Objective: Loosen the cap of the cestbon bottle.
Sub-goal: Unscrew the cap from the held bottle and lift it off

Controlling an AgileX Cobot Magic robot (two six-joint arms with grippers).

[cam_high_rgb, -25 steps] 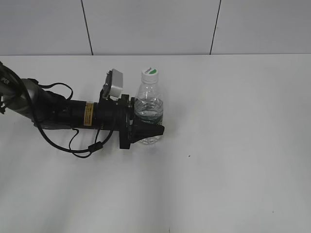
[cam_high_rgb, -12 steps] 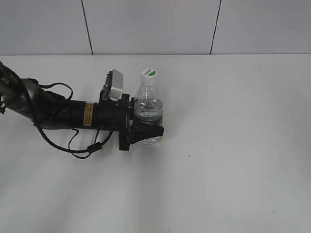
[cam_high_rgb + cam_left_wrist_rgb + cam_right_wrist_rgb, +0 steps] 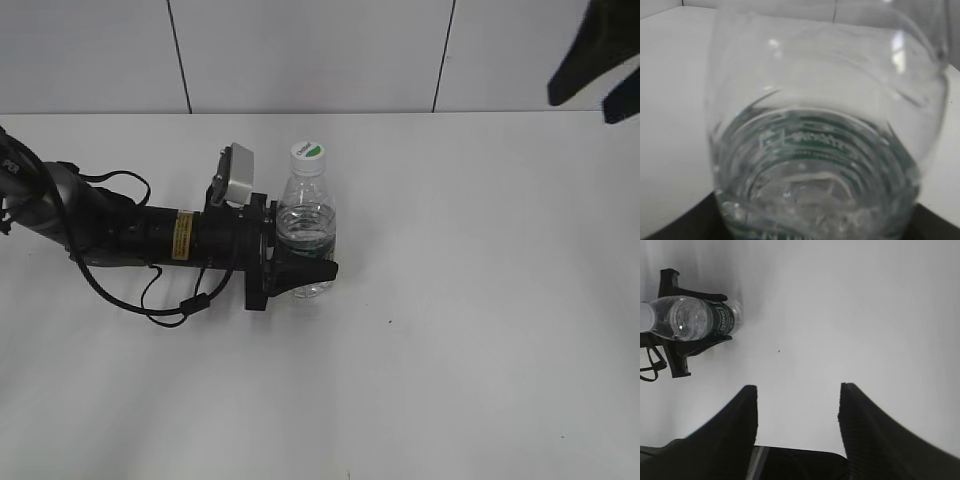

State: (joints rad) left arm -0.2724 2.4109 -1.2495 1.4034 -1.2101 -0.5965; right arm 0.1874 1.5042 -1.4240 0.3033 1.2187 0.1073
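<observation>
A: where's the cestbon bottle (image 3: 305, 232) sitting?

B: upright on the white table (image 3: 480, 330), left of centre. It's clamped around its green-labelled lower body by the left gripper (image 3: 300, 268). The cap (image 3: 309, 152) is seen on top, untouched.

A: and the right gripper (image 3: 797, 412)?

B: spread wide, nothing held, raised well apart at the upper right.

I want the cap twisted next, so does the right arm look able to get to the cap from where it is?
Probably yes. The cap stands bare above the left gripper, which holds the cestbon bottle low. The right gripper is open, with only empty table between.
</observation>
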